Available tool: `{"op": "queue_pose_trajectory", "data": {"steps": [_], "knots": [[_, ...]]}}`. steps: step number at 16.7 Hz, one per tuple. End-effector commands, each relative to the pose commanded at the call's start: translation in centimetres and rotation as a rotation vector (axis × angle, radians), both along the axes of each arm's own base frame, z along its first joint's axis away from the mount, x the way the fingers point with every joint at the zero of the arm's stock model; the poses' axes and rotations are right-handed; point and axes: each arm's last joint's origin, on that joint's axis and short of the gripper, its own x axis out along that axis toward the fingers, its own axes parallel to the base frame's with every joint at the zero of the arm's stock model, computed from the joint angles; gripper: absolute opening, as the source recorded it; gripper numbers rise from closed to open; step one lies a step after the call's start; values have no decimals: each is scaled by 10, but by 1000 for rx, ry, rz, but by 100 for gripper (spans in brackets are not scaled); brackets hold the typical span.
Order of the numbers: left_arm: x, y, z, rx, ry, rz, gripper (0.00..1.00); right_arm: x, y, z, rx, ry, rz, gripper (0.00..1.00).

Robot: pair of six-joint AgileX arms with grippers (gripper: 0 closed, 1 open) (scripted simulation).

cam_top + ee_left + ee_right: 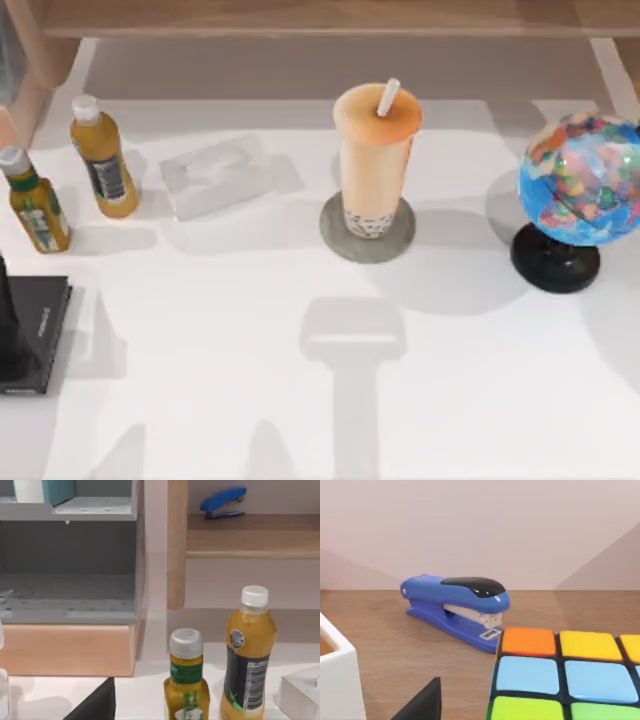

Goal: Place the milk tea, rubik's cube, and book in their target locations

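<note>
From above we look down at a slant on the table (300,400). Our left wrist camera faces the 2 bottles (248,655) (also seen overhead); the right sits close to a stapler (455,607).

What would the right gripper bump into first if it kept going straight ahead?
Probably the rubik's cube, which sits close in front in the right wrist view. The blue stapler lies farther back on the wooden shelf. Depth is hard to judge.

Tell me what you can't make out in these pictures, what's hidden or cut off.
- Rubik's cube: right wrist view, cut by the frame's edge, so its resting place is unseen.
- Book: left wrist view, just a teal corner, cut by the frame's edge.
- Black slab: top view, cut by the left edge; its lettering is too small to read.
- Bottle labels: left wrist view, print too small to read.
</note>
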Motion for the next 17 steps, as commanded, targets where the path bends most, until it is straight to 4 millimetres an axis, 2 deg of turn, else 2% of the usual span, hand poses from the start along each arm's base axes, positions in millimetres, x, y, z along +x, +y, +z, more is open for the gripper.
{"op": "queue_pose_trajectory", "data": {"steps": [4,13,17], "knots": [[-3,0,2,0,-10,1,100,0,0,0,0,0,0,100],[-27,1,0,-1,7,0,100,0,0,0,0,0,0,100],[-30,1,0,0,0,0,100,0,0,0,0,0,0,100]]}}
